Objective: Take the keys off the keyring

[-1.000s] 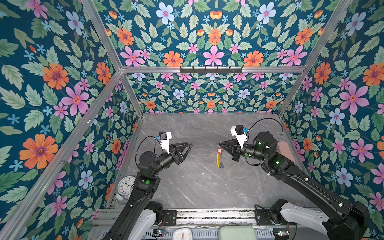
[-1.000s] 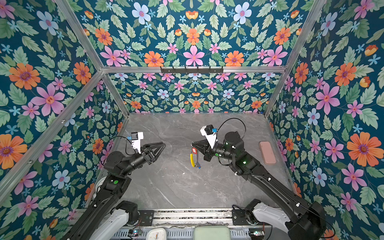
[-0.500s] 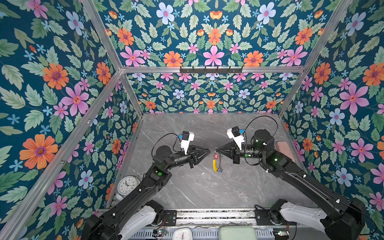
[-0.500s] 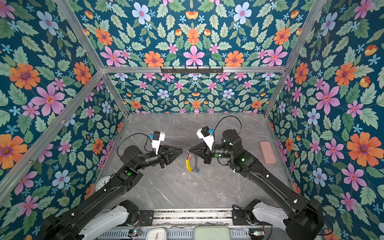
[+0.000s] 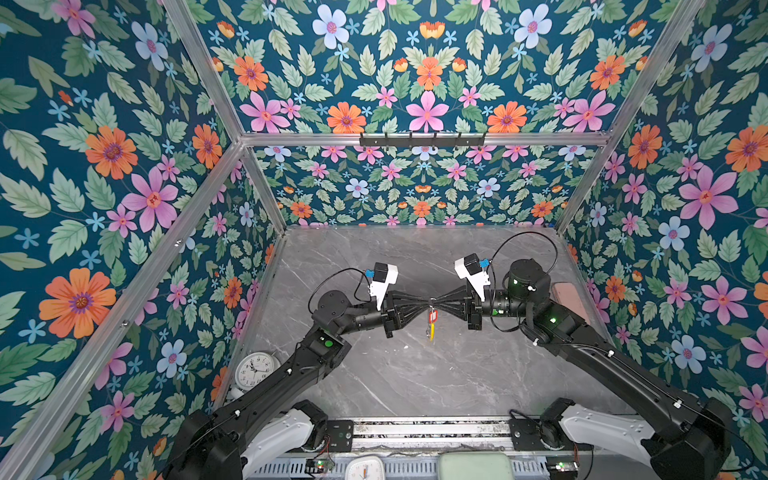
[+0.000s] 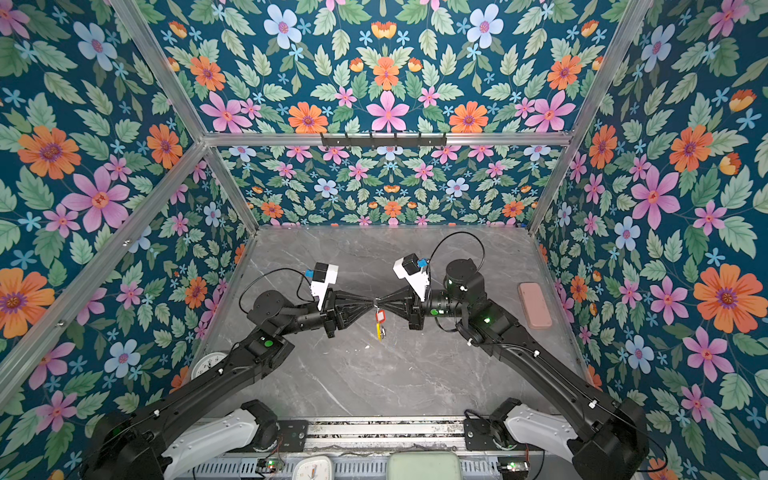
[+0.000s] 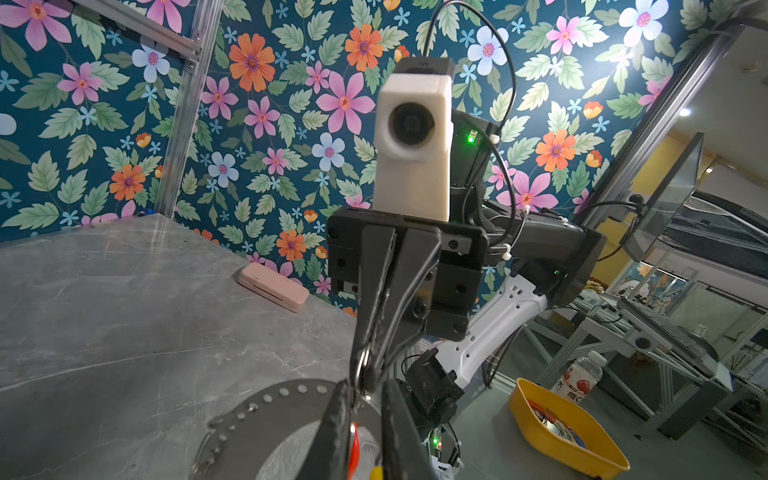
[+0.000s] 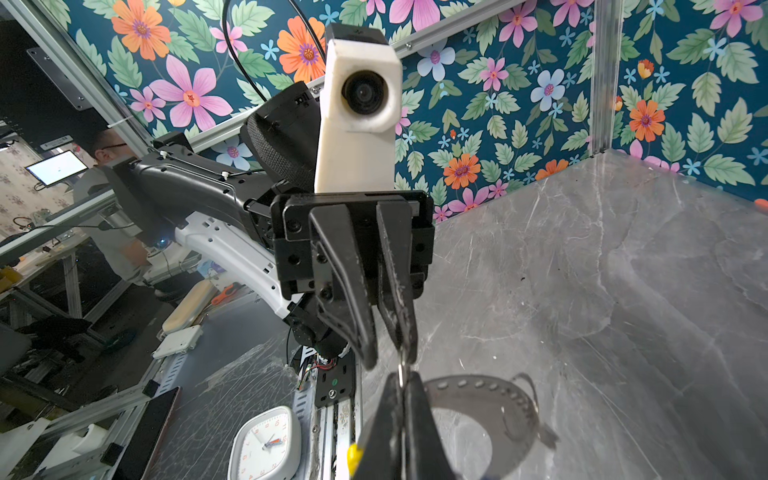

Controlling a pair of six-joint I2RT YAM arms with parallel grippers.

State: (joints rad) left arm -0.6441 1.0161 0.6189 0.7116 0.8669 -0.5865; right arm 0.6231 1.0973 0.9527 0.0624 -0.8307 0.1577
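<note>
Both grippers meet tip to tip above the middle of the table. My right gripper (image 5: 437,300) (image 8: 401,380) is shut on a thin metal part of the keyring (image 5: 432,330). The ring's yellow section (image 6: 378,330) hangs below it. A key with a red tag (image 5: 433,316) (image 6: 379,316) dangles just under the tips. My left gripper (image 5: 428,300) (image 7: 365,390) stands with its jaws a narrow gap apart. A small silver loop (image 7: 364,363) sits in that gap. The hoop itself shows large and grey at the bottom of both wrist views.
A round white clock (image 5: 254,370) leans at the table's left edge under the left arm. A pink case (image 5: 567,297) (image 7: 274,286) lies by the right wall. A square clock (image 8: 266,444) sits on the front rail. A yellow bin (image 7: 569,436) stands outside the enclosure.
My left arm has swung from the left side to the centre, its jaws narrowing as it reached the right gripper's tips. The right gripper kept the keyring and shifted slightly toward the front.
</note>
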